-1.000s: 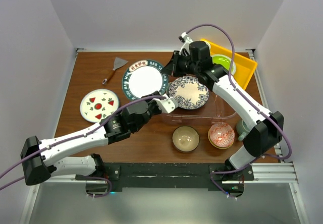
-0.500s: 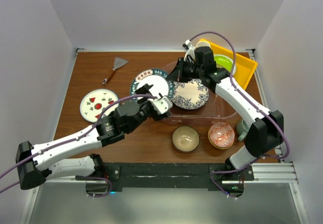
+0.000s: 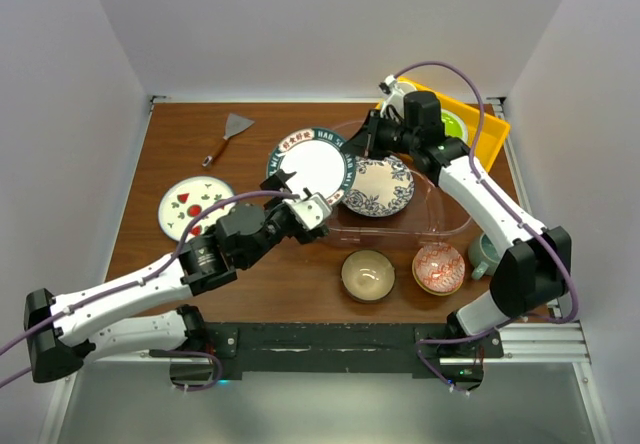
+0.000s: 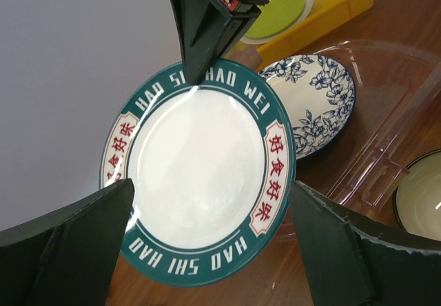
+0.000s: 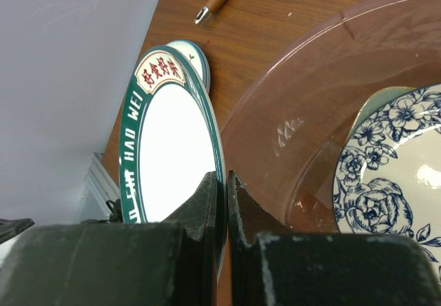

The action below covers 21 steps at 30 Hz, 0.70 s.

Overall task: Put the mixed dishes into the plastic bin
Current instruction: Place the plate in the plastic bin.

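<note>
Your right end effector (image 5: pixel 224 182) pinches the rim of the round, dark-green-lettered white plate (image 4: pixel 196 182). This probably tilts it for sliding into the clear plastic bin (image 3: pixel 400 234) just beside it. Your left end effector (image 3: pixel 305 199) gapes empty at the opposite edge.

Green-rimmed plate (image 4: pixel 200 189) in right claw (image 4: pixel 196 78), blue floral plate (image 4: pixel 313 99) beside it

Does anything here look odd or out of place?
The green-lettered plate hangs in mid-air, partly over the edge of the plastic bin, pinched at its rim by the right gripper alone. Nothing looks spilled or broken.
</note>
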Tool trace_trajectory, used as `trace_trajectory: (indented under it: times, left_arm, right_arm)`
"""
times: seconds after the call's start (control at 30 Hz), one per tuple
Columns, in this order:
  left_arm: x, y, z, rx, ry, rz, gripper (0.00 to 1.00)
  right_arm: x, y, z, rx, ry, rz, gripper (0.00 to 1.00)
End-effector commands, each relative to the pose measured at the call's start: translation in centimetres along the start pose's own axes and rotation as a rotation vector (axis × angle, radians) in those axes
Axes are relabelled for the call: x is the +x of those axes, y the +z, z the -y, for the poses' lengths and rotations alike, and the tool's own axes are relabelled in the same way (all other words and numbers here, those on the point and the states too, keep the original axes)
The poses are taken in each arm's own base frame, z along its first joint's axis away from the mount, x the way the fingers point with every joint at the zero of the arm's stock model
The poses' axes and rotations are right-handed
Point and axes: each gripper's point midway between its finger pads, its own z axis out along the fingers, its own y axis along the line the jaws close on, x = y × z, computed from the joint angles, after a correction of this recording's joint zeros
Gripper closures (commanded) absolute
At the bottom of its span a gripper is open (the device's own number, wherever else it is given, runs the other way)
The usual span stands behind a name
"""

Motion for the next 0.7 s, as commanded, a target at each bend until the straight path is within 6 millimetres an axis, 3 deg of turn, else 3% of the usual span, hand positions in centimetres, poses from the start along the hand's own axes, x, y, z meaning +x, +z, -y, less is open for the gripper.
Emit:
trace_trajectory:
  times: [0.0, 0.43, 0.67]
  left_arm:
    - [0.0, -0.9, -0.8, -0.035, -0.05, 0.011, 0.0]
    - [1.1, -3.4, -2.5, -0.109, -0.085, 0.01, 0.0]
    - [2.7, -4.2, -3.6, -0.138, -0.126, -0.013, 0.0]
  right_arm:
    - [-2.8, -2.3, -2.6, -0.098, -0.046, 0.102, 1.0]
    - [-4.3, -4.4, -1.2, -0.078, -0.048, 0.165, 1.0]
    - [-5.0, -5.9, -0.5, -0.068, -0.059, 0.206, 1.0]
